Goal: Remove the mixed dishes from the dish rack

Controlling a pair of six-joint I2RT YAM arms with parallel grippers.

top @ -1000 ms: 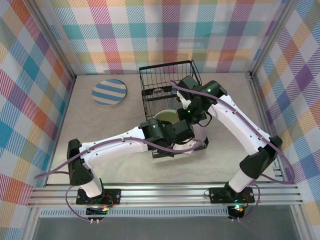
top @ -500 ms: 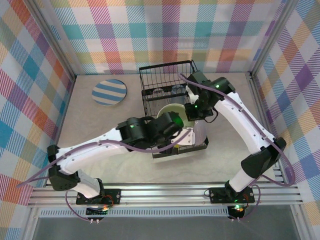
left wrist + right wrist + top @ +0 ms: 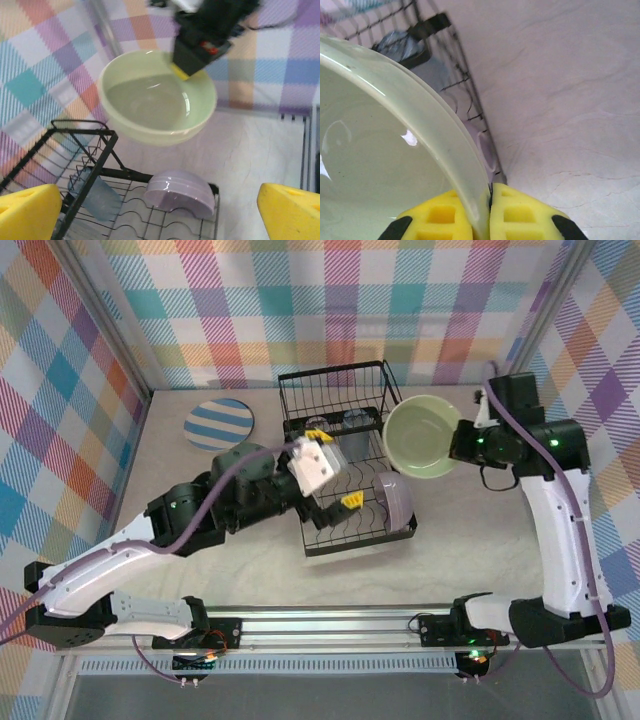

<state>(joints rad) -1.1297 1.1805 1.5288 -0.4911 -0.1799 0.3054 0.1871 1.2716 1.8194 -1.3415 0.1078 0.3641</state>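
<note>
Presently the right claw [image 3: 463, 443] is clamped on the green bowl's [image 3: 422, 436] rim, holding it aloft at the rack's [image 3: 330, 371] right edge, clear of the wires. Next, I judge, comes lowering it onto open counter [image 3: 470, 530] to the right, minding the side wall. The left claw [image 3: 334, 467] hangs spread apart over the rack, near the lavender bowl [image 3: 395, 502]. The tumbler [image 3: 355, 430] sits in the basket end, and a plate [image 3: 219, 424] lies far left.
</note>
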